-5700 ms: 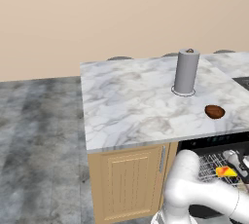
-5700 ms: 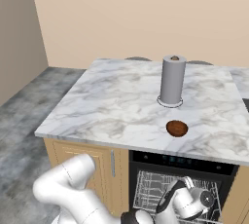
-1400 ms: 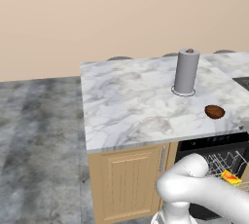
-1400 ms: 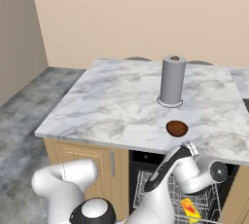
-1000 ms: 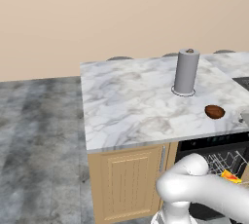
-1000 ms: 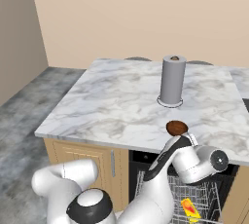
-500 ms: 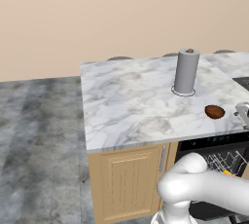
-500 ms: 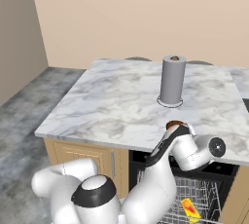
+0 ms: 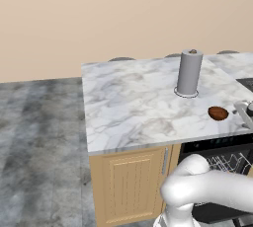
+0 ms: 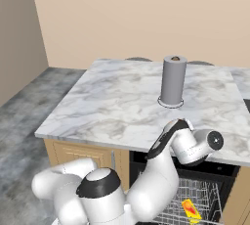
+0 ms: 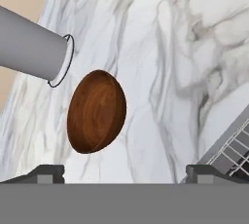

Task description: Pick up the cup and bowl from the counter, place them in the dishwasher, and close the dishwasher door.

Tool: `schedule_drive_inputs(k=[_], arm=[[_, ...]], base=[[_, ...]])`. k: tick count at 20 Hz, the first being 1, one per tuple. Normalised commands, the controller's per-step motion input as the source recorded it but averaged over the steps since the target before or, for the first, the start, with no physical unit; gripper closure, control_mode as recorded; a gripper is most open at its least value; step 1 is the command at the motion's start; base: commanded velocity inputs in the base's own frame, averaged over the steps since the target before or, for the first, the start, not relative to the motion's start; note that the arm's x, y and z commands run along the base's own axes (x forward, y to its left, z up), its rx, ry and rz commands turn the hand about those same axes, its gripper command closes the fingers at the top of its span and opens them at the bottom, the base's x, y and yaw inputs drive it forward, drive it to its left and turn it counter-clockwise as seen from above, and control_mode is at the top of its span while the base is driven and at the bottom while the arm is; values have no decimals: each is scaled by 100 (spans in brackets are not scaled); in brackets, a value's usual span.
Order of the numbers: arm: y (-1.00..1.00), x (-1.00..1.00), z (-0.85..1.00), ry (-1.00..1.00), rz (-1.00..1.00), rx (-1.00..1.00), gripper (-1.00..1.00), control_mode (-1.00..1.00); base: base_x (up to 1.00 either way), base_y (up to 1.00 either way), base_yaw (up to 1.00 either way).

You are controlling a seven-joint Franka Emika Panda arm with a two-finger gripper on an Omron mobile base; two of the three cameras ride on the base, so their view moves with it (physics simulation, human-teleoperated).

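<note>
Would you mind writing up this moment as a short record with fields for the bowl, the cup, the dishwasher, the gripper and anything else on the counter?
bowl: dark brown bowl on the marble counter, near its front edge, ungrasped
cup: yellow cup lying in the white wire rack
dishwasher: dishwasher open, rack pulled out
gripper: gripper open, fingertips wide apart, above the counter, close to the bowl
other: tall grey cylinder upright behind the bowl
</note>
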Motion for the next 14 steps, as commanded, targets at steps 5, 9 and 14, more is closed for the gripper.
schedule_drive_inputs(k=[5,9,14], arm=[[15,20,0,0,3,2,-100,-100],[12,28,0,0,3,4,-100,-100],[6,25,-10,2,3,2,-100,-100]], base=[[0,0,0],[0,0,0],[0,0,0]])
